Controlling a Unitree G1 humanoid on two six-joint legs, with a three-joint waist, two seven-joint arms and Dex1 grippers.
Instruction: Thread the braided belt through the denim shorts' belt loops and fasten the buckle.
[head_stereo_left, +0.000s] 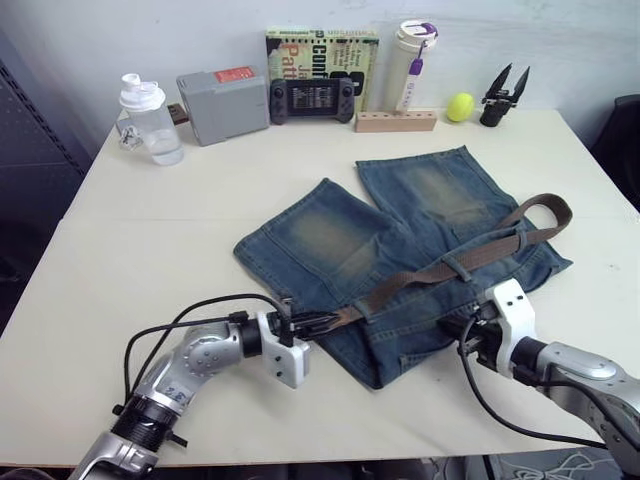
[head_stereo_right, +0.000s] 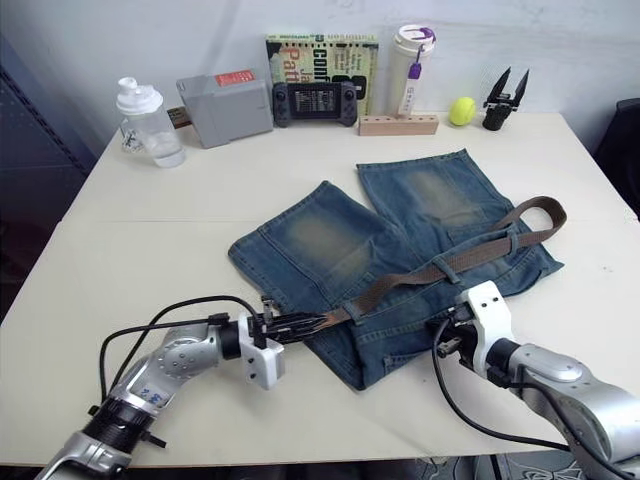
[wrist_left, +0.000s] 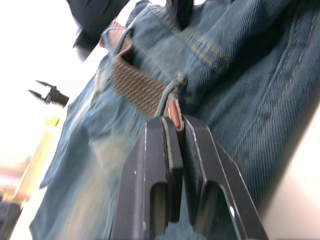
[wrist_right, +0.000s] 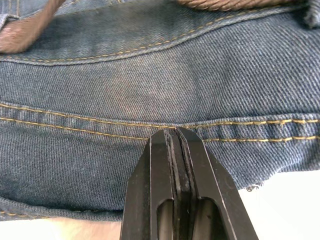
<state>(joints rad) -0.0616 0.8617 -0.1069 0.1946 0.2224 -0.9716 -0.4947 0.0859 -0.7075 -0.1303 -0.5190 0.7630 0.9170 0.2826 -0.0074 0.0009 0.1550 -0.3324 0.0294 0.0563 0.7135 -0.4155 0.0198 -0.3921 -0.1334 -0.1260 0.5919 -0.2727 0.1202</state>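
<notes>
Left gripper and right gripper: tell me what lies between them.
In the left eye view, the denim shorts fill the stretch between the left gripper and the right gripper, their waistband edge carrying the braided belt.

Even, bright overhead light, soft short shadows under the denim shorts (head_stereo_left: 400, 270), pale surface (head_stereo_left: 150, 260) blown out white in left wrist view, background there blurred, close denim sharp.

The two eye views are looking forward and down from the head toward 12 o'clock, sharing the whole table (head_stereo_left: 120, 250) and the denim shorts (head_stereo_left: 330, 240). Each wrist view is peering along its gripper from very close, facing denim; the left one is also catching the braided belt (wrist_left: 137, 86).
</notes>
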